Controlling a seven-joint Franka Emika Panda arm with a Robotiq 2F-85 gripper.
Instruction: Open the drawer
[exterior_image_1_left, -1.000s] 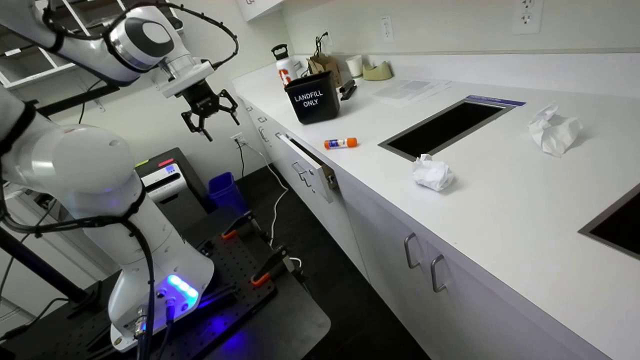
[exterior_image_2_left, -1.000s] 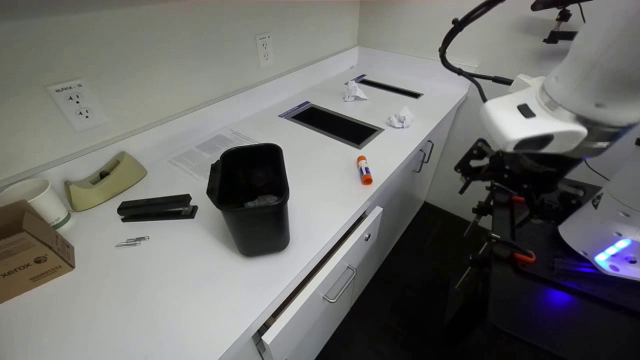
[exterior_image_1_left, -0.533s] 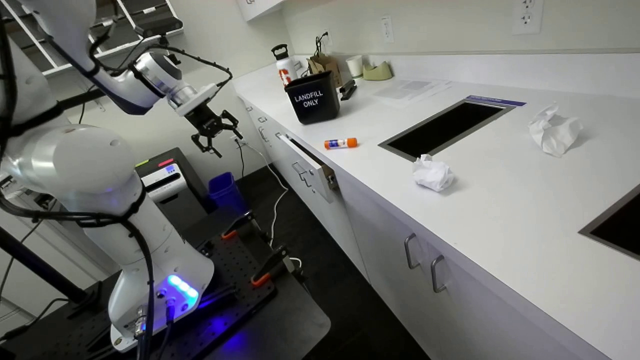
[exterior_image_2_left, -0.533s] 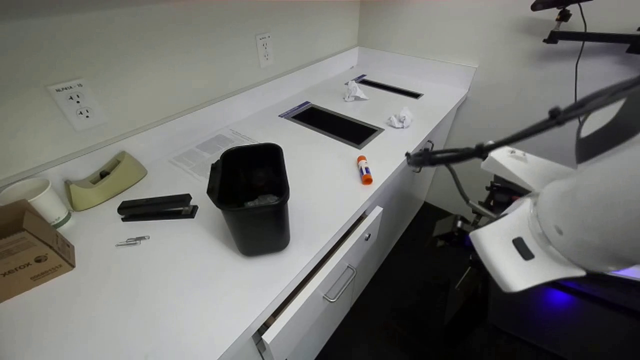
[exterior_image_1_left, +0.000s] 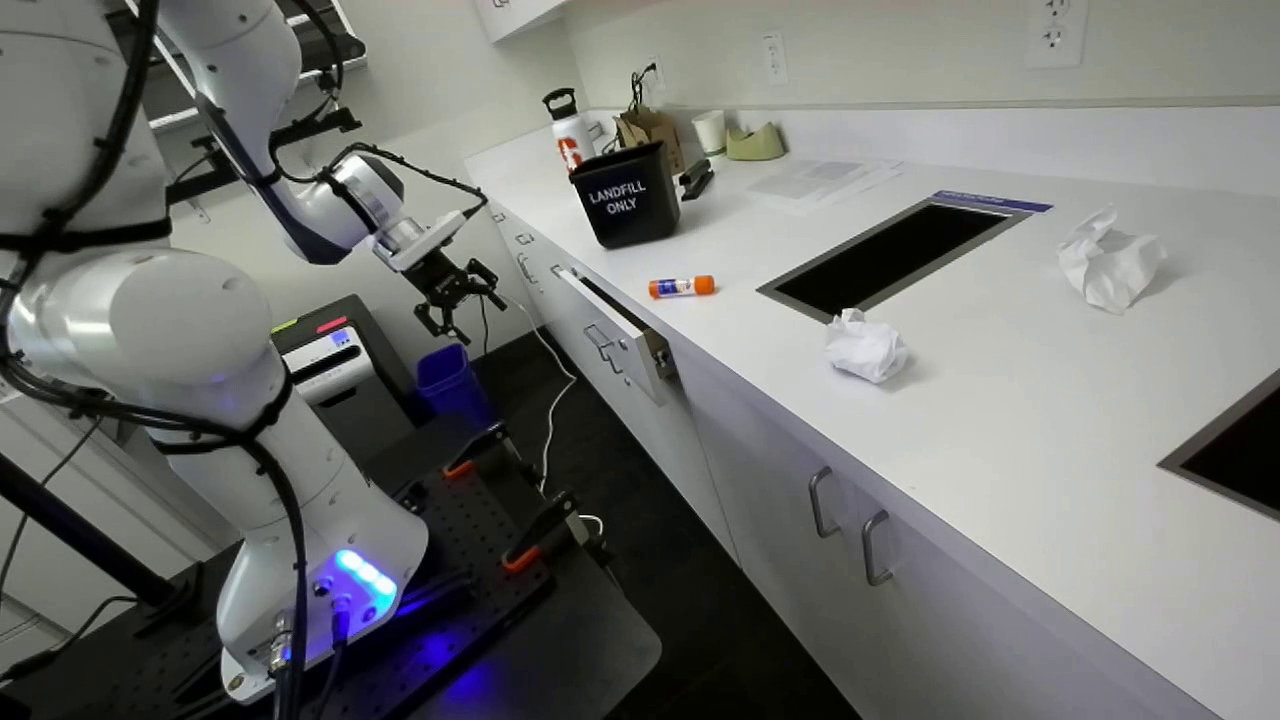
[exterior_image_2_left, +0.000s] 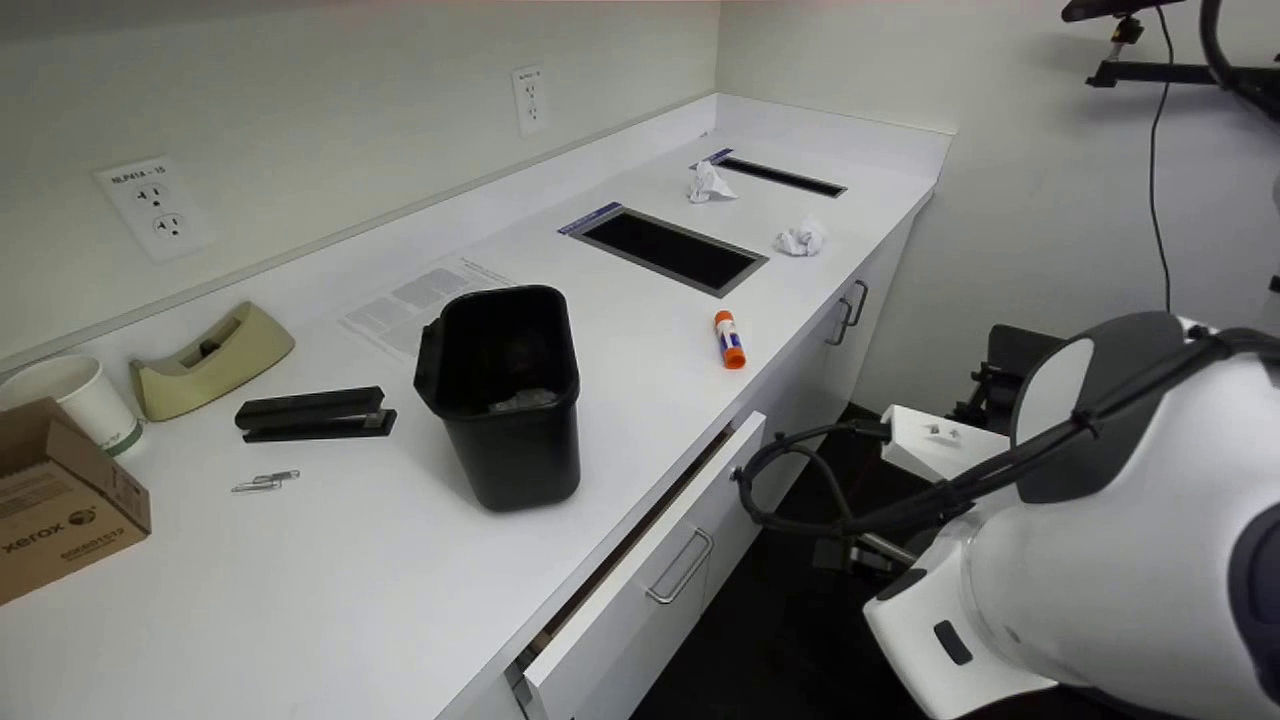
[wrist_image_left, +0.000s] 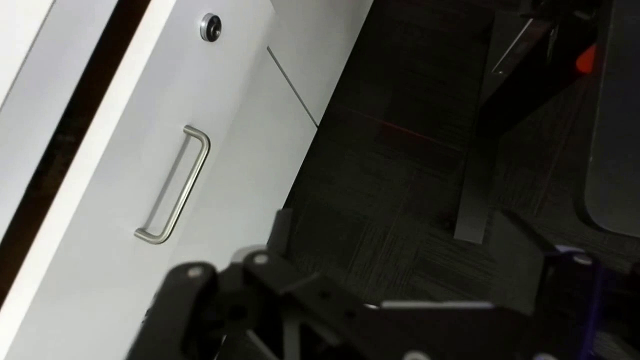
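White flat-fronted drawer (wrist_image_left: 145, 150): smooth, satin-looking. Silver bar handle (wrist_image_left: 188, 187): metal, brushed-looking. Long white desk (exterior_image_2_left: 330, 580): smooth, low sheen. Black tapered bin (exterior_image_2_left: 515, 460): apparently plastic, matt. Open brown box (exterior_image_2_left: 75, 510): cardboard, matt. Crumpled white paper ball (exterior_image_1_left: 866, 346): rough, creased. Black jointed gripper (exterior_image_1_left: 483, 322): matt. White robot arm (exterior_image_1_left: 170, 330): smooth, glossy.

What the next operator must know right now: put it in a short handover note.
Gripper: open, holding nothing, clear of the handle.
Drawer: ajar, with a dark gap along its top edge; contents can't be made out.
Done: nothing on the drawer yet.
Left: probably bring the gripper to the handle, grasp it and pull the drawer farther out.
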